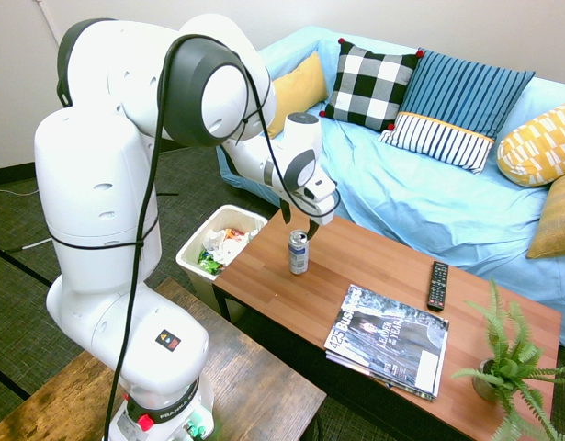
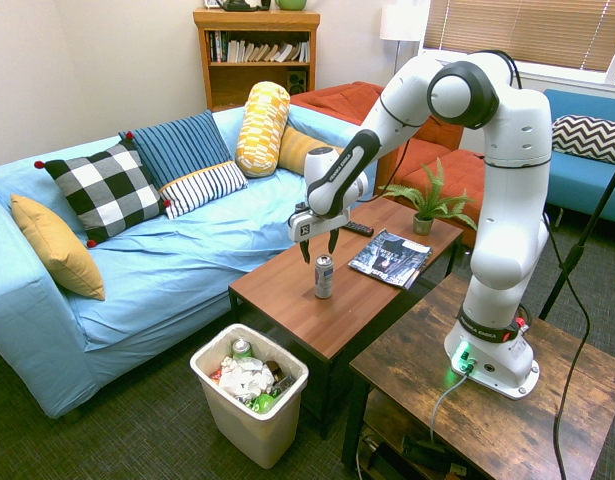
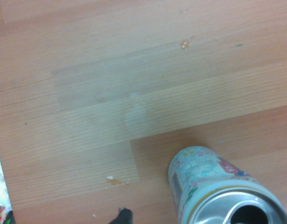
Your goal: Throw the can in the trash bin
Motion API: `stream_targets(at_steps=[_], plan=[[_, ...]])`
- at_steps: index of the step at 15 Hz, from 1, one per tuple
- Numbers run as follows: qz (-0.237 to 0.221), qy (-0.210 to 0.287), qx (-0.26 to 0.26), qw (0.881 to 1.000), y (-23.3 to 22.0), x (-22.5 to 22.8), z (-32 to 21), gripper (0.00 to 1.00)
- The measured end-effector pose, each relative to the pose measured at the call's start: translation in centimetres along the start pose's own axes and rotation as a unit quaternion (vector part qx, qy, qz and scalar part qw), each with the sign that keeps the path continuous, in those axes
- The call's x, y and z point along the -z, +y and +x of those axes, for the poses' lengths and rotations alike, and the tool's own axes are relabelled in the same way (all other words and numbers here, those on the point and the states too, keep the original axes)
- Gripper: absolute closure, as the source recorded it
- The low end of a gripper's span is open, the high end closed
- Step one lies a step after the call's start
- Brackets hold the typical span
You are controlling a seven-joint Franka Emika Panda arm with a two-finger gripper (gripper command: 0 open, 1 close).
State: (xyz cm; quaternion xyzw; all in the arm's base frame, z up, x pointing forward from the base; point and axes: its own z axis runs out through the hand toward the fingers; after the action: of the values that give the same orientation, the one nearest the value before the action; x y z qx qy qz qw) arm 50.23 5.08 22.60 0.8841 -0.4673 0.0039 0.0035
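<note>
The silver can (image 1: 299,253) stands upright on the wooden coffee table (image 1: 374,276), near the table's end closest to the bin; the second exterior view shows the can (image 2: 324,277) too. My gripper (image 1: 299,225) hangs open just above it, fingers pointing down on either side of the can's top, touching nothing. From the other side the gripper (image 2: 318,250) looks the same. Up close, the can (image 3: 218,186) shows its opened metal top. The cream-white trash bin (image 1: 192,250) sits on the floor beside the table's end, holding crumpled litter; the bin (image 2: 249,425) also shows in the second exterior view.
On the table lie a magazine (image 1: 388,338), a black remote (image 1: 437,285) and a potted fern (image 1: 507,363). A blue sofa (image 1: 429,197) with several cushions runs behind the table. A darker wooden table (image 1: 218,386) carries the arm's base.
</note>
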Motion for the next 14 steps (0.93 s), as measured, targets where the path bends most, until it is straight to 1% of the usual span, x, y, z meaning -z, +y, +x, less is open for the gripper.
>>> stream_targets(at_steps=[4,5,14], plan=[[-0.011,-0.006,0.0,1.0,0.4,-1.4,-0.6,0.0],[-0.012,-0.006,0.0,1.0,0.4,-1.7,-0.7,1.0],[-0.018,-0.007,-0.008,1.0,0.5,-2.7,0.1,1.0]])
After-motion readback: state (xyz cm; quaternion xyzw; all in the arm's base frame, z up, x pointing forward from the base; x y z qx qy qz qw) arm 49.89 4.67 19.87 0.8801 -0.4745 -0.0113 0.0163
